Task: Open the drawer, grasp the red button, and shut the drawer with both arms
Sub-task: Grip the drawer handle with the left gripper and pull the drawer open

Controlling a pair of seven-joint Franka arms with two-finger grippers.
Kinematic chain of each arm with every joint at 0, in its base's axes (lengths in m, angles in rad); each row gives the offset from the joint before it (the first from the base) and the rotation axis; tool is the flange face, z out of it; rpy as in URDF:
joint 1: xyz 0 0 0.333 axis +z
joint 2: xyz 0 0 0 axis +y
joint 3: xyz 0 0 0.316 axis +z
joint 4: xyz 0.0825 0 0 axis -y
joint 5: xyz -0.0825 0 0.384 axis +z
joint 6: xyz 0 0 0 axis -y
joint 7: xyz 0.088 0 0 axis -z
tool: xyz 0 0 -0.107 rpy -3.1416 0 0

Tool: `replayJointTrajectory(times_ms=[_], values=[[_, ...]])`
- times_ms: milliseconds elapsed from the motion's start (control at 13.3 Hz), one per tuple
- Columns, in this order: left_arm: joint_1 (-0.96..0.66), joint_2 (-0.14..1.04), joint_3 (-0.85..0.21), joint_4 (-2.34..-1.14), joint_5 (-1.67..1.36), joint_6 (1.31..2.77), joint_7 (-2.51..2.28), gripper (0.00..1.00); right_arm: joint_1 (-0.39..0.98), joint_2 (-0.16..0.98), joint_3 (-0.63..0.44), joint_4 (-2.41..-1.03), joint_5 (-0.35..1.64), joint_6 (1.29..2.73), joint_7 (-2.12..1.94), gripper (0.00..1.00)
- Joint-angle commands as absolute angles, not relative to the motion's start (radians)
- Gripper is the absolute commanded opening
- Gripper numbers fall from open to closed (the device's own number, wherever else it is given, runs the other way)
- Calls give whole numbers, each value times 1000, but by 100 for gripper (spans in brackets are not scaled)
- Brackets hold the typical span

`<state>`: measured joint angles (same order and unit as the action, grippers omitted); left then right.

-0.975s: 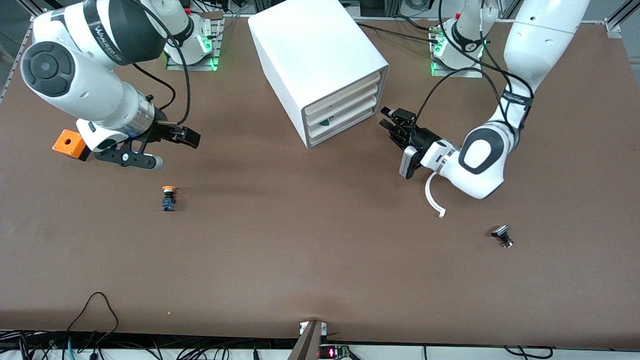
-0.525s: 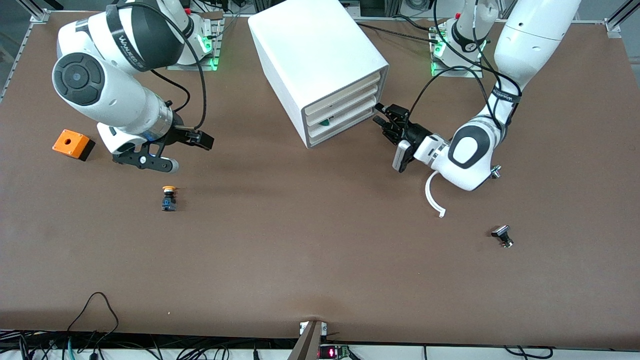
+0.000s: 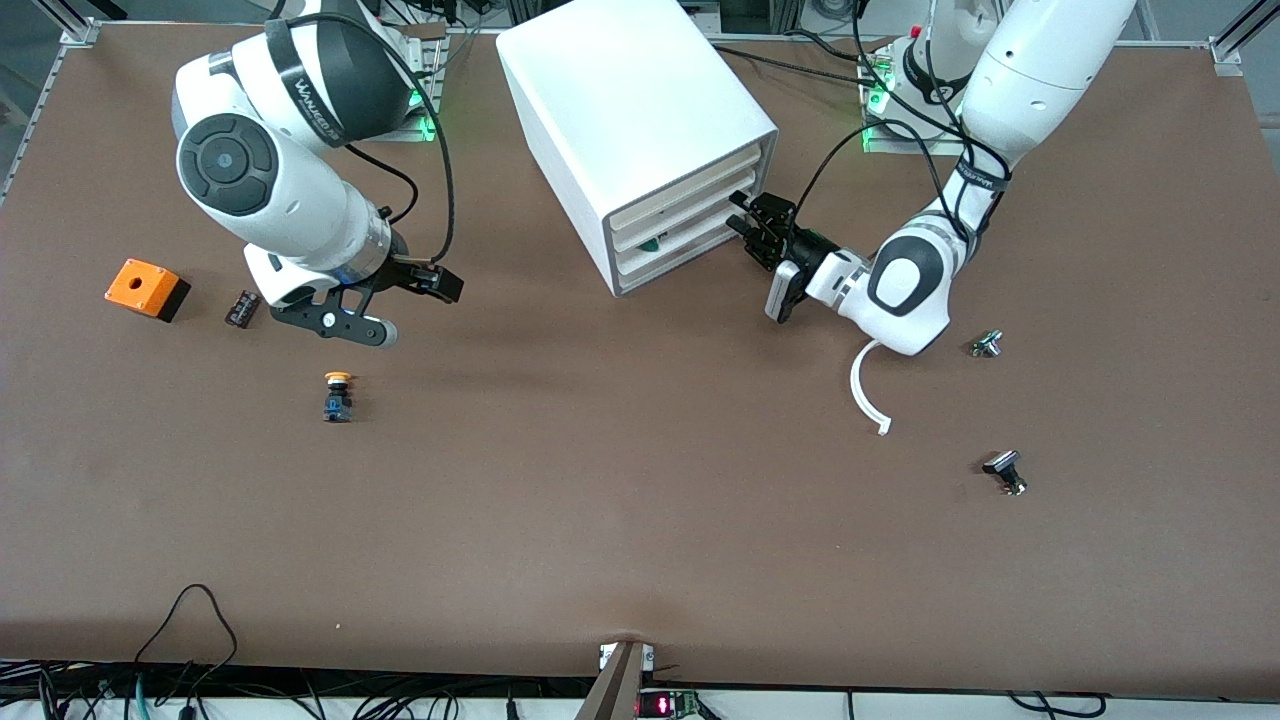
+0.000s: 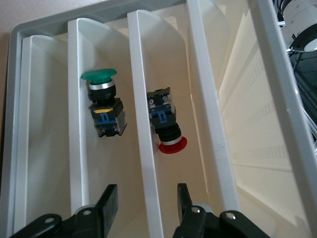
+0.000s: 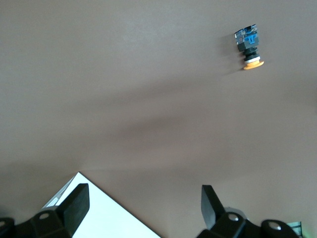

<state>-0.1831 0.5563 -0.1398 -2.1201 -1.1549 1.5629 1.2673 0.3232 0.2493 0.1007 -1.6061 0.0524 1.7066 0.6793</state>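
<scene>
The white cabinet (image 3: 630,110) stands at the back middle with four cream-fronted drawers (image 3: 690,212), all pushed in. My left gripper (image 3: 746,220) is open at the drawer fronts, at the corner toward the left arm's end. In the left wrist view its fingers (image 4: 110,203) stand either side of one drawer's front lip (image 4: 148,163). Through the fronts I see the red-capped button (image 4: 166,126) lying in one drawer and a green-capped one (image 4: 102,101) in the neighbouring drawer. My right gripper (image 3: 415,312) is open and empty over the table beside the cabinet (image 5: 99,213).
A yellow-orange-capped button (image 3: 338,395) stands nearer the front camera than the right gripper; it also shows in the right wrist view (image 5: 249,47). An orange box (image 3: 146,287) and a small black part (image 3: 240,307) lie toward the right arm's end. A white curved strip (image 3: 866,395) and two small parts (image 3: 1004,470) (image 3: 986,344) lie near the left arm.
My left gripper has moved up to the drawer fronts. My right arm has moved toward the cabinet, uncovering the small black part beside the orange box.
</scene>
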Motion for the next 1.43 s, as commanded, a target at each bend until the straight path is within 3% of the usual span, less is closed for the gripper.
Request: replayJointTrajectory(times_ms=[0, 150, 375, 450, 975, 1350], values=[[-212, 538, -143, -2178, -1222, 1600, 1336, 55, 351, 275, 95, -1569, 41, 1703, 732, 100], [-225, 534, -146, -2194, -1252, 1612, 1348, 46, 367, 296, 95, -1533, 41, 1701, 758, 100], [-230, 534, -146, -2197, -1255, 1615, 1350, 5, 385, 324, 94, -1490, 41, 1698, 799, 100], [-229, 534, -146, -2197, -1255, 1615, 1350, 0, 394, 328, 94, -1480, 40, 1698, 808, 100], [-152, 538, -133, -2151, -1204, 1611, 1322, 0, 452, 412, 94, -1353, 41, 1689, 906, 100], [-68, 618, -133, -1944, -1046, 1608, 1192, 0, 517, 449, 94, -1331, 20, 1808, 995, 100]])
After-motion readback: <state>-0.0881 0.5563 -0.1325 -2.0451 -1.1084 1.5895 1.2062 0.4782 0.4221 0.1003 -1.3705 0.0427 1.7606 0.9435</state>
